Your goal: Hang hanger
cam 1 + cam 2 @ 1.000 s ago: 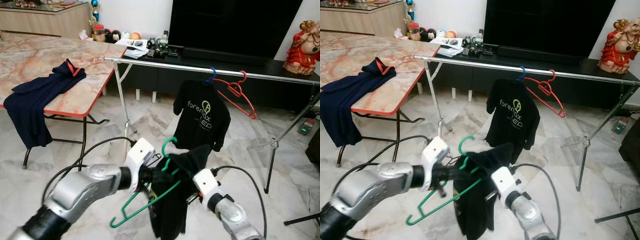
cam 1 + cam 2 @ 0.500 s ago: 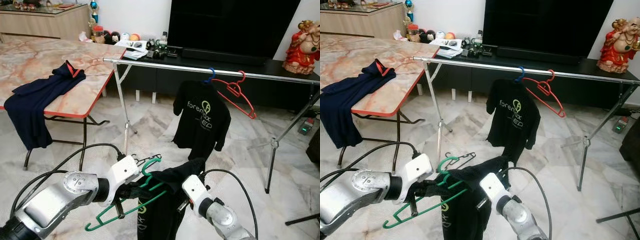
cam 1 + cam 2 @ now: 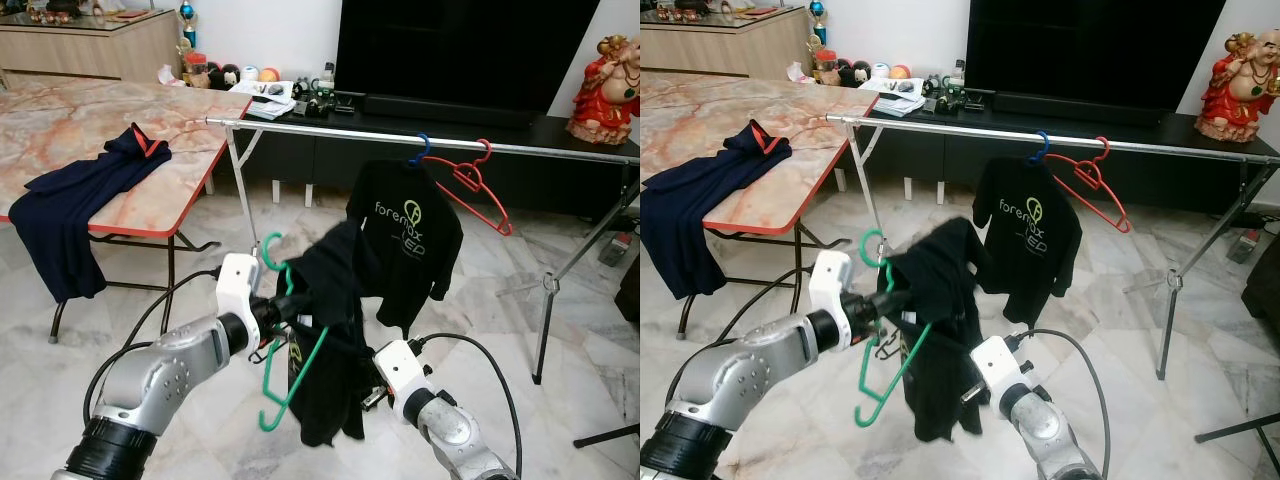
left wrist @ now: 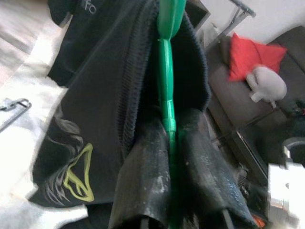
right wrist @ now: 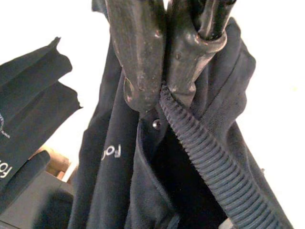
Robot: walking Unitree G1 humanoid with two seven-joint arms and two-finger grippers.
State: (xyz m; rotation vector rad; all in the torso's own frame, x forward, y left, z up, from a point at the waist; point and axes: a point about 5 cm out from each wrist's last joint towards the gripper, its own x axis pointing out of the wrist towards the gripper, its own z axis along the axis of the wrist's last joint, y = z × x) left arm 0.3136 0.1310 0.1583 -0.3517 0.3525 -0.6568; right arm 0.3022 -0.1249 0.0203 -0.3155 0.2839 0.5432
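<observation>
Green hanger (image 3: 285, 345) carries a black shirt (image 3: 325, 330), held up in front of the rail (image 3: 420, 140) and below it. Left gripper (image 4: 169, 138): jaws clamped on the hanger's neck. Right gripper (image 5: 159, 90): jaws pinched together on the shirt's ribbed collar. On the rail hang another black shirt (image 3: 405, 240) and a red hanger (image 3: 470, 185). Navy garment (image 3: 80, 200) drapes over the worktop (image 3: 100, 110), left of the rail.

Silver arms (image 3: 160, 385), white wrists, black cables (jaws seemingly scuffed black).
</observation>
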